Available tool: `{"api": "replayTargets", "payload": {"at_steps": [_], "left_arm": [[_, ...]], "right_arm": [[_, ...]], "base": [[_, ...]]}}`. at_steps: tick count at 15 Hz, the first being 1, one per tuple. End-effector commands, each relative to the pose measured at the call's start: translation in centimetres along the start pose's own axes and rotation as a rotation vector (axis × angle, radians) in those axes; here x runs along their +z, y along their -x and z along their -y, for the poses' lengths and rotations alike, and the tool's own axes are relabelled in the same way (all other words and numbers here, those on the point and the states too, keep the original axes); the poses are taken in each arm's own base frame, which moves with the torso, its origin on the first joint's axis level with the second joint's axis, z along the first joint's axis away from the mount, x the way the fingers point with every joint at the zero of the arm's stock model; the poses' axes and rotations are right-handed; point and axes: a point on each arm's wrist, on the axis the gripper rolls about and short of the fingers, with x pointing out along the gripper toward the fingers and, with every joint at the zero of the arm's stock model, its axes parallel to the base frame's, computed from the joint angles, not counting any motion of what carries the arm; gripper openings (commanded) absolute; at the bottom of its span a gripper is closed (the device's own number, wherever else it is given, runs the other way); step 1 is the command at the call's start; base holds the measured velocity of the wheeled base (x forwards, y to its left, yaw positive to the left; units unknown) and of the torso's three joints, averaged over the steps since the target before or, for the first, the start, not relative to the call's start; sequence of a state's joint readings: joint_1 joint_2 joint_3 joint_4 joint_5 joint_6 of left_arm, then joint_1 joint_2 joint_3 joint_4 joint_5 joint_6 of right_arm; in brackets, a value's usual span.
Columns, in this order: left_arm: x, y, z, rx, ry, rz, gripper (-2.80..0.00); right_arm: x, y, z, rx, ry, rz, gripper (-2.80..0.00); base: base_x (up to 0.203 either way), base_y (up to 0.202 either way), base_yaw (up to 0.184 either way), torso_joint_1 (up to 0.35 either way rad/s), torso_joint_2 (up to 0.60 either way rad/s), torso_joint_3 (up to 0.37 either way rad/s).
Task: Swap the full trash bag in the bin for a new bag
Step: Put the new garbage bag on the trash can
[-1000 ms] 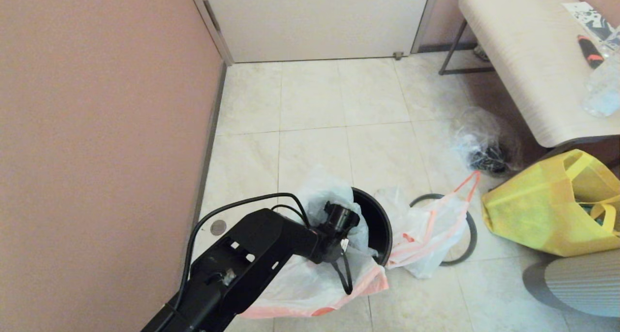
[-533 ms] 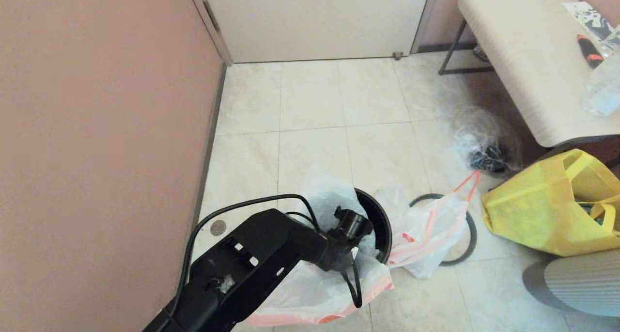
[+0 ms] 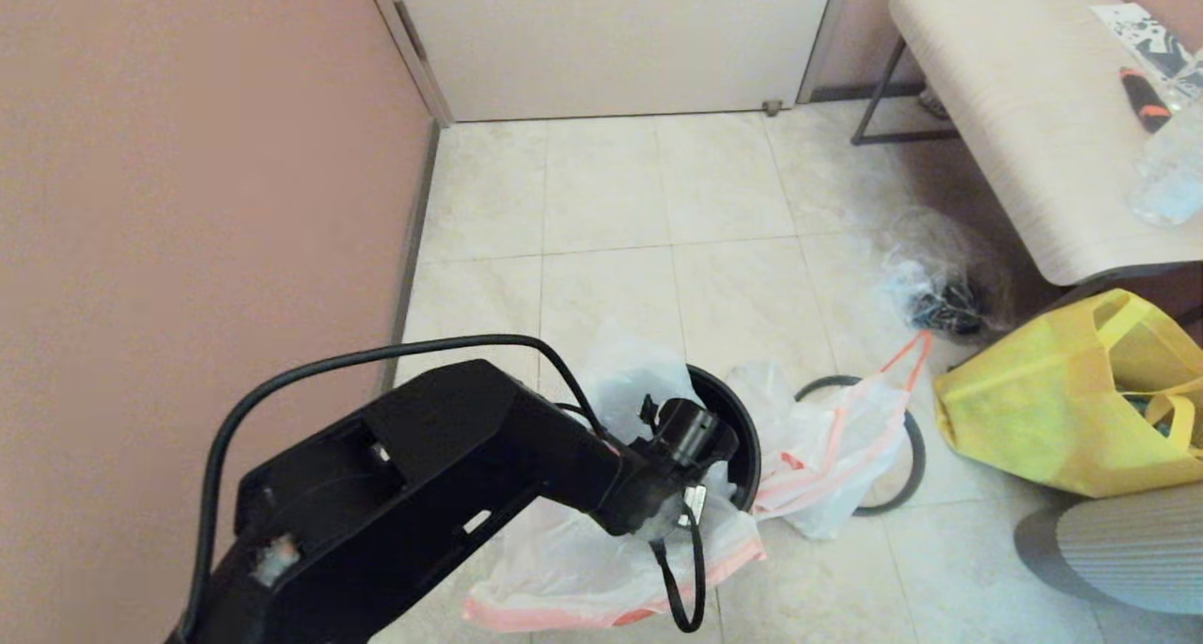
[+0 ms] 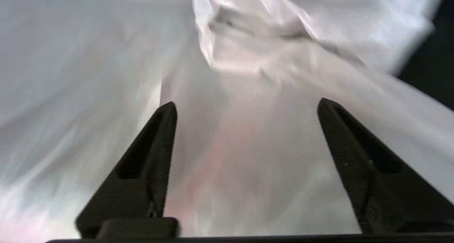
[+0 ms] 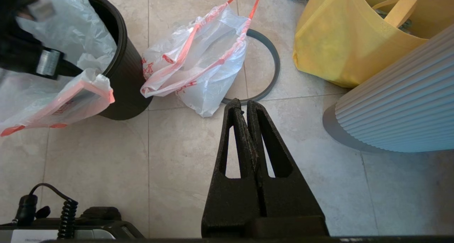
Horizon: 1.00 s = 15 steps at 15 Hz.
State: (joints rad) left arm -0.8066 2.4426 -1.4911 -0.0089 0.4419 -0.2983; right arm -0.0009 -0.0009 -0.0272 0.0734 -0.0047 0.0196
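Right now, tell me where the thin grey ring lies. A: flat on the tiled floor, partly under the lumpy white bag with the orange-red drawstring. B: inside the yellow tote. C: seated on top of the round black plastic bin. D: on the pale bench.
A: the thin grey ring lies flat on the tiled floor, partly covered by the lumpy white bag, beside the round black plastic bin.

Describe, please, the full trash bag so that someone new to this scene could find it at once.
Start at the black bin on the tiled floor; the full trash bag lies on the floor just beside it, on top of a thin grey ring. Unlike the smooth new bag draped over the bin, it is lumpy, with red print and orange-red drawstring loops; the yellow tote sits farther off.
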Motion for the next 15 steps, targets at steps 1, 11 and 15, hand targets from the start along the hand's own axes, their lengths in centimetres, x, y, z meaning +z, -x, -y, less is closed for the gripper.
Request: {"api": "replayTargets", "payload": {"at_steps": [1, 11, 15], "left_arm": [[1.5, 3.4, -1.4, -0.011, 0.03, 0.047, 0.0], [7.8, 6.9, -10.9, 0.039, 0.226, 0.23, 0.0], [8.3, 2.9, -12.2, -0.001, 0.254, 0.219, 0.0]], "right_arm": [[0.0, 0.0, 0.0, 0.001, 0.0, -0.001, -2.8], [0.0, 0.0, 0.0, 0.001, 0.0, -0.001, -2.8], [0.0, 0.0, 0.0, 0.0, 0.0, -0.001, -2.8]], "base": [[0.0, 0.0, 0.0, 0.0, 0.0, 0.0], [0.0, 0.0, 0.0, 0.0, 0.0, 0.0], [0.0, 0.0, 0.0, 0.0, 0.0, 0.0]]}}
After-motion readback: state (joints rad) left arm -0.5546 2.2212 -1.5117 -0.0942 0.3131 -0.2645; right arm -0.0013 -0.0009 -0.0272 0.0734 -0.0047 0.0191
